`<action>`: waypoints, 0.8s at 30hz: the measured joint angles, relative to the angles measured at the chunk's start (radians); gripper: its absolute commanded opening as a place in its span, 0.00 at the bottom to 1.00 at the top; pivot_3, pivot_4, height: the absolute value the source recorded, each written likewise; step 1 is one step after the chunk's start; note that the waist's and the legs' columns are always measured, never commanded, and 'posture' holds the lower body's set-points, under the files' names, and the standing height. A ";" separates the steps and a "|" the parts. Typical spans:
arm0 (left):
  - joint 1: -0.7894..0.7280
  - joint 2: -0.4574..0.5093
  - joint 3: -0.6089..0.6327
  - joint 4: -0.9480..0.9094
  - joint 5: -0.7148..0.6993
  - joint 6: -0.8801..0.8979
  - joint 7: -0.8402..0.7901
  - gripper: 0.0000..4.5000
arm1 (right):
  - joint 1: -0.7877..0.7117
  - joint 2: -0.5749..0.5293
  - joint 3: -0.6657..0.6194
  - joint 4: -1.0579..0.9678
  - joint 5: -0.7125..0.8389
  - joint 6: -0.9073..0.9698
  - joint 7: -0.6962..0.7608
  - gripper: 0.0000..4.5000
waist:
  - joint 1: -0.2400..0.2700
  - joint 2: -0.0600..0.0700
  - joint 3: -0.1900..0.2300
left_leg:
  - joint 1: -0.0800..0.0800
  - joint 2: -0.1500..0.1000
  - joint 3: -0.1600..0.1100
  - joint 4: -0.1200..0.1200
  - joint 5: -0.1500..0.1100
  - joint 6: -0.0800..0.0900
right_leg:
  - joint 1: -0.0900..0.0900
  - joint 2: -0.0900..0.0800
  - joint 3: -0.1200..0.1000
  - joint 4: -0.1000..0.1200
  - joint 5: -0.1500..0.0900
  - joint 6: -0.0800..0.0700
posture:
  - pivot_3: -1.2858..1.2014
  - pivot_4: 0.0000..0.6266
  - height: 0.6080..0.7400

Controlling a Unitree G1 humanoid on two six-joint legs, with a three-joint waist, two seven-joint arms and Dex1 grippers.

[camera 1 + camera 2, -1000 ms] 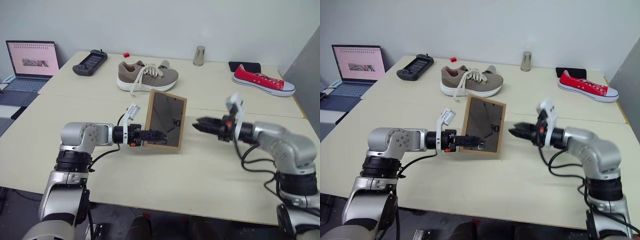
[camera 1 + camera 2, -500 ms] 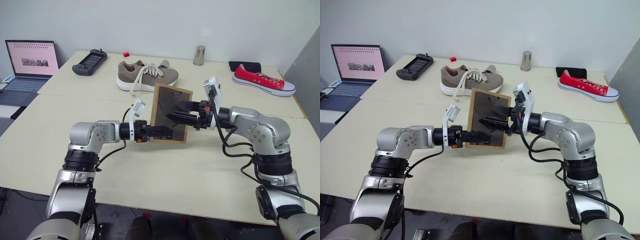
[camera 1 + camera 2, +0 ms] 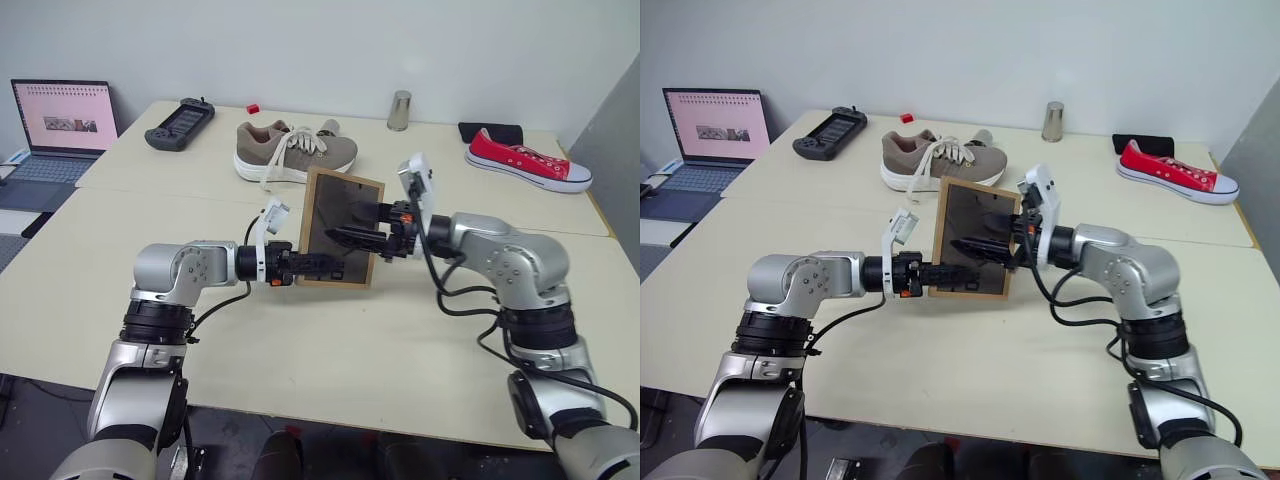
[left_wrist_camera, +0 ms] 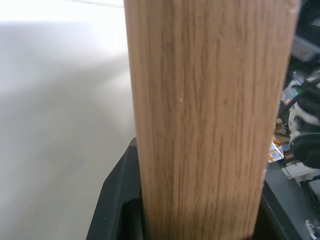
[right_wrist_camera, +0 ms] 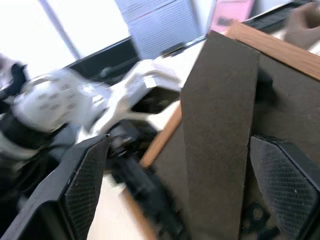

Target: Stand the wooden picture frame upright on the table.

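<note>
Holding the wooden picture frame (image 3: 343, 228) roughly upright over the counter (image 3: 330, 340), the left gripper (image 3: 322, 264) is clamping its edge, while the right gripper (image 3: 345, 226) is reaching with fingers spread wide around the stand (image 5: 220, 125) on the back. Judging from this, folding out the stand and setting the frame down free are remaining

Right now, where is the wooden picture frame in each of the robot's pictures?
Left eye view: the wooden picture frame is mid-picture, between both grippers.
Right eye view: mid-picture too, in front of the tan shoe.
Left wrist view: its wood edge runs top to bottom.
Right wrist view: its dark back and stand sit between the fingers.
Shared landmark: the tan shoe, in both eye views.
</note>
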State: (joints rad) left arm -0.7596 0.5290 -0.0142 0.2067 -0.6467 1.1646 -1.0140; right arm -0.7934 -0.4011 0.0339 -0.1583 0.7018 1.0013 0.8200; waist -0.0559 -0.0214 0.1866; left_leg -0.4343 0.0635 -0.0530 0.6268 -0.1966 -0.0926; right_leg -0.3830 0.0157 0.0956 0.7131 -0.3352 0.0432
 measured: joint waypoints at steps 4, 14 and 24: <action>0.000 -0.012 -0.002 0.009 -0.010 0.012 -0.003 0.27 | 0.009 -0.024 -0.004 -0.040 0.032 0.042 0.018 1.00 | -0.001 0.000 0.000 | 0.000 0.000 0.000 0.000 0.000 0.000 | 0.000 0.000 0.000 0.000 0.000 0.000 | 0.52 0.24 1.00; -0.006 -0.033 0.052 0.012 -0.064 0.138 0.044 0.27 | 0.071 -0.176 -0.005 0.013 -0.086 -0.067 0.014 1.00 | 0.000 0.000 0.000 | -0.001 0.000 0.000 0.000 0.000 0.000 | -0.001 0.000 0.001 0.000 0.000 0.000 | 0.52 0.24 1.00; -0.080 -0.053 0.214 0.138 -0.303 0.443 0.166 0.27 | 0.294 -0.356 0.099 0.236 -0.709 -1.265 -0.038 1.00 | -0.017 -0.001 0.001 | 0.001 0.000 0.002 0.001 0.000 0.000 | -0.001 0.000 0.002 -0.001 -0.001 0.001 | 0.52 0.24 1.00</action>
State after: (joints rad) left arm -0.8400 0.4756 0.2000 0.3444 -0.9502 1.6078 -0.8483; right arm -0.4999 -0.7568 0.1326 0.0781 -0.0067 -0.2633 0.7822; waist -0.0725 -0.0225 0.1873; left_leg -0.4336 0.0631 -0.0512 0.6274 -0.1966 -0.0924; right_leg -0.3841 0.0156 0.0976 0.7122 -0.3359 0.0445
